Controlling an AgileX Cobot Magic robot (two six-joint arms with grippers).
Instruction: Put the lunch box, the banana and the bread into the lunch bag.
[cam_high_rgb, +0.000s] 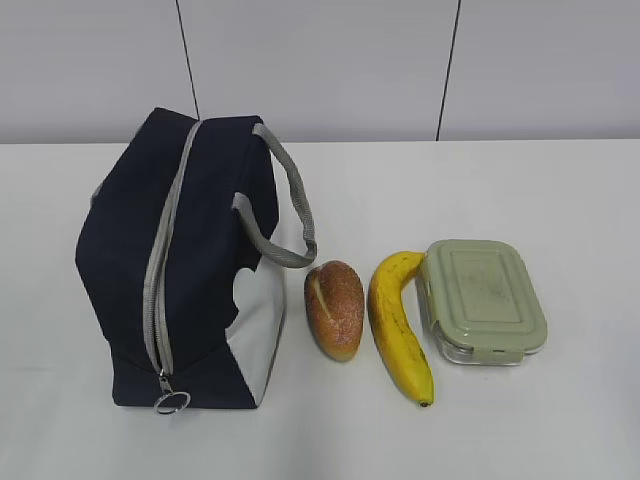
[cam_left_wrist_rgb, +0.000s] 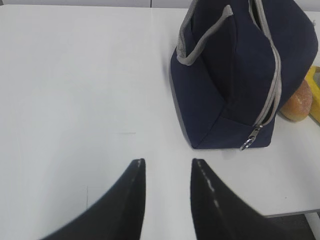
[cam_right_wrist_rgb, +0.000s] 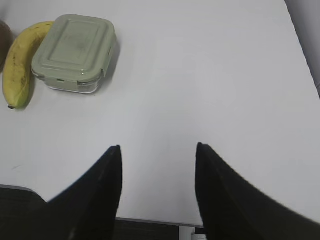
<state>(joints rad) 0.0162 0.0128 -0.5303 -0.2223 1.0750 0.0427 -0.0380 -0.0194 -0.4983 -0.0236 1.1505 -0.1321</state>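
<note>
Lunch bag (cam_high_rgb: 185, 265) is being kept zipped shut on the white table (cam_high_rgb: 560, 200), with bread (cam_high_rgb: 335, 308), banana (cam_high_rgb: 398, 325) and lunch box (cam_high_rgb: 483, 298) being lined up just beside it, likely for easy reach. Left gripper (cam_left_wrist_rgb: 168, 170) and right gripper (cam_right_wrist_rgb: 157, 150) are being held apart, empty, above the near table edge.

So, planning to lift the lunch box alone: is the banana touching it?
Touching. The exterior view shows the banana's upper end against the lunch box's left corner, no gap.
</note>
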